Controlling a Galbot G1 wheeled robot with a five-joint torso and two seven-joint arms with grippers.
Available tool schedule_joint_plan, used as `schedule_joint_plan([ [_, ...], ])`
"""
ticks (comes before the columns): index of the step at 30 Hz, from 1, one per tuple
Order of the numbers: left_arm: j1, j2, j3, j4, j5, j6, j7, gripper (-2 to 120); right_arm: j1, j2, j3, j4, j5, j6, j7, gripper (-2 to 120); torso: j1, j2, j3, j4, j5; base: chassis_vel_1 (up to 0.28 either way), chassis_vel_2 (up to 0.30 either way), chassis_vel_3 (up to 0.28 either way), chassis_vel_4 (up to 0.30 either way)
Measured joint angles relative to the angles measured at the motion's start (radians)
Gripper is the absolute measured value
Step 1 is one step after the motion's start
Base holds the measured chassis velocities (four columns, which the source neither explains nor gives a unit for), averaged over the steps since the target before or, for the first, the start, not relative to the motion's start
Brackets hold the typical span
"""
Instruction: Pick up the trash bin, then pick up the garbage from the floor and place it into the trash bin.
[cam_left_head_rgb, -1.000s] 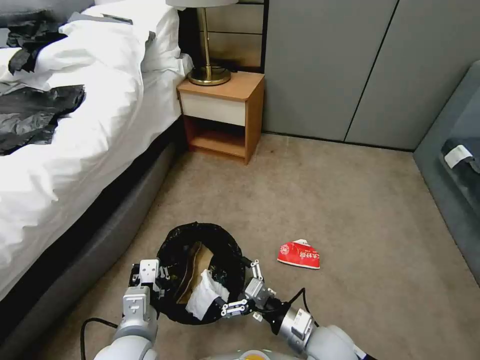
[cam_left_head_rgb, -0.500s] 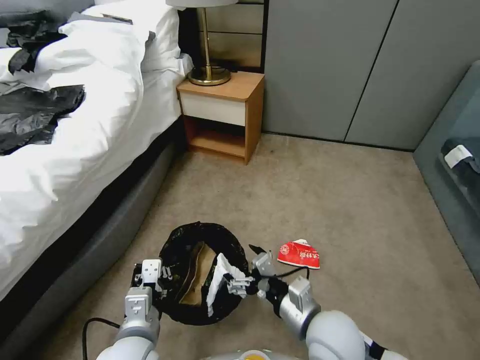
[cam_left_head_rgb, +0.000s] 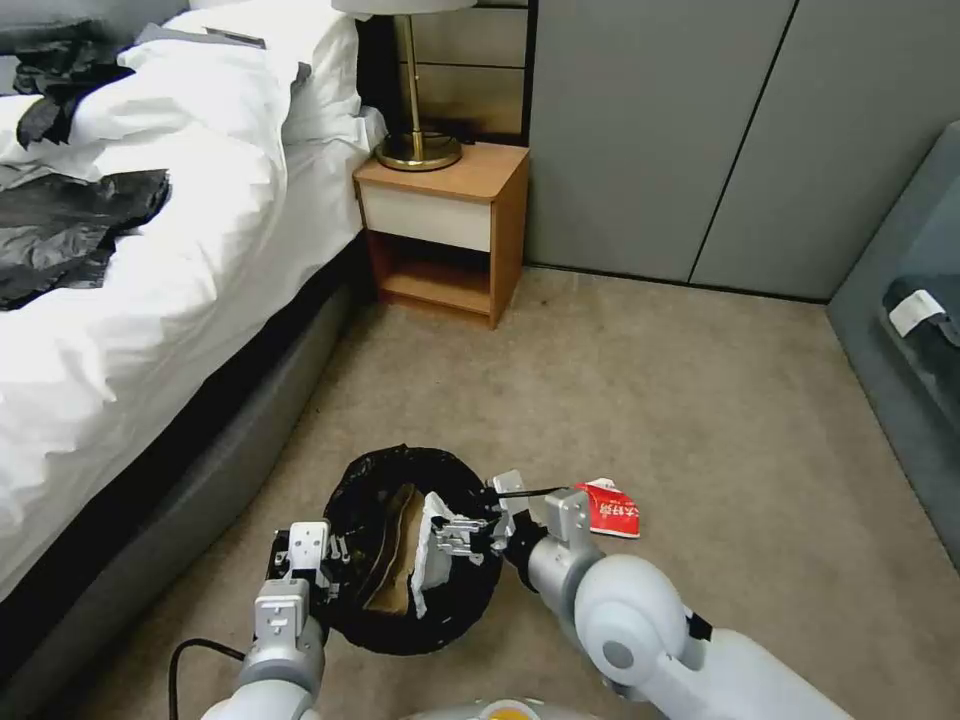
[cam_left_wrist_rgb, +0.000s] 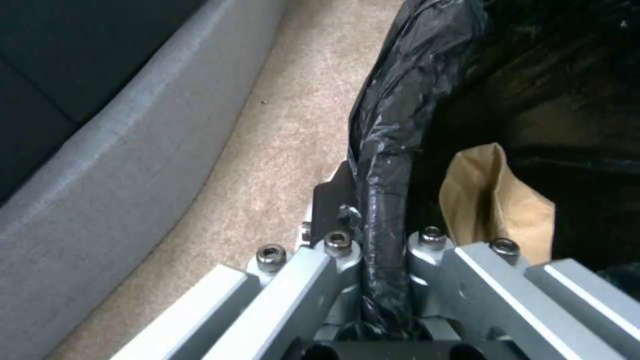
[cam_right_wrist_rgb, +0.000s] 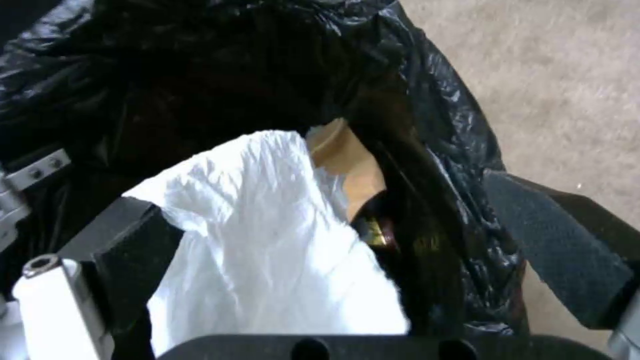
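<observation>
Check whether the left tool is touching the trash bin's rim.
Touching. The left wrist view shows the left tool shut on the liner-covered rim of the trash bin.

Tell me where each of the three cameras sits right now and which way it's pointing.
Head view: on the head, looking forward and down at the trash bin and the red-and-white packet; both arms show.
Left wrist view: on the left arm; left gripper clamps the bin's rim, brown paper bag inside.
Right wrist view: on the right arm; right gripper, open, over the white tissue.
All three views share the bin's black liner.
</observation>
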Motion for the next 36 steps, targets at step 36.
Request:
schedule_joint_plan([
  [36,-0.043,-0.003,-0.037,-0.004,-0.044,0.011,0.001,0,-0.105,-0.130,0.002,0.054,-0.053,-0.139,-0.031,100,0.000,0.000,0.000,0.0000,0.0001,0.000,0.000,0.000,0.000],
])
